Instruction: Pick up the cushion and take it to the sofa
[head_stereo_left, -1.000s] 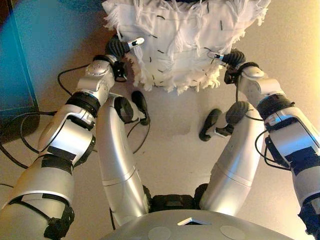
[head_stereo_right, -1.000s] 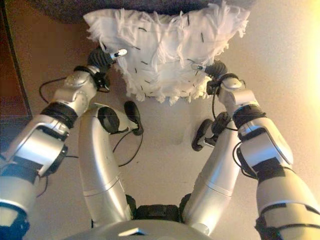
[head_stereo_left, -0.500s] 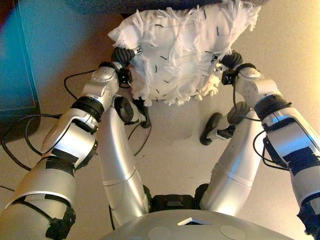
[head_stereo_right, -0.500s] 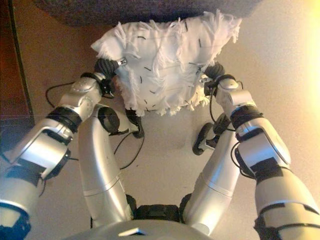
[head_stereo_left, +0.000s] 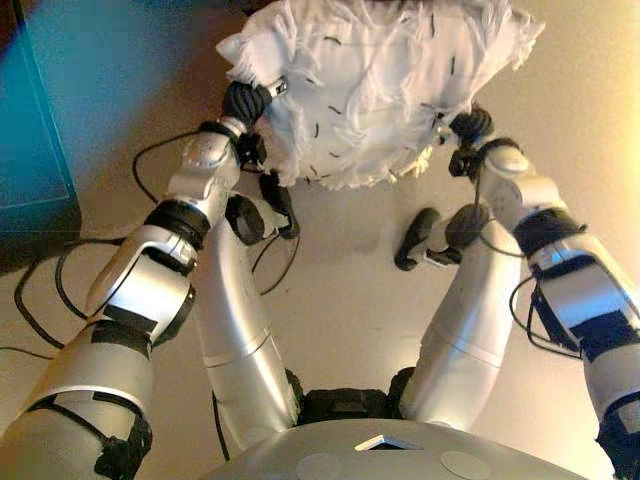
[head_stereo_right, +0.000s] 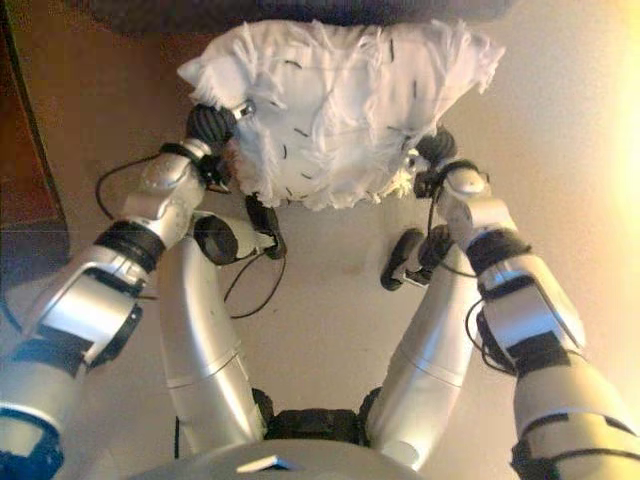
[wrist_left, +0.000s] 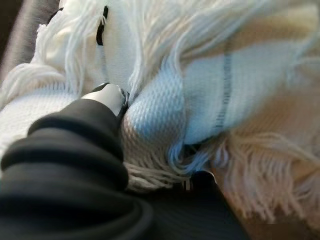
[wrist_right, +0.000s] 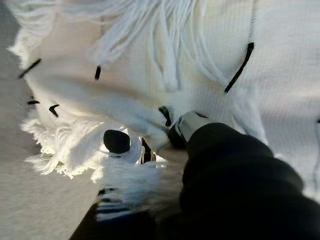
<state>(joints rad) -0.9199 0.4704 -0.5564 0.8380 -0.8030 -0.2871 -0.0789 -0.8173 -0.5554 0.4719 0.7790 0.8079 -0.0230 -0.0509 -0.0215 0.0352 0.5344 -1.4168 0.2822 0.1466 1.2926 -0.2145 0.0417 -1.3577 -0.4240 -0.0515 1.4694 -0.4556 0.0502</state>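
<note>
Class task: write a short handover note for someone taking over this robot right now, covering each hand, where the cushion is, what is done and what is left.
Left hand: pressed against the cushion's left side, fingers buried in the fringe, gripping the fabric.
Right hand: against the cushion's right side, fingers likewise hidden in the fringe.
Cushion: white, fringed with short dark marks, held up between both hands in front of the robot, clear of the floor.
Sofa: a dark edge just beyond the cushion.
Done: cushion picked up.
Left: carry it forward, set it on the sofa, release.
</note>
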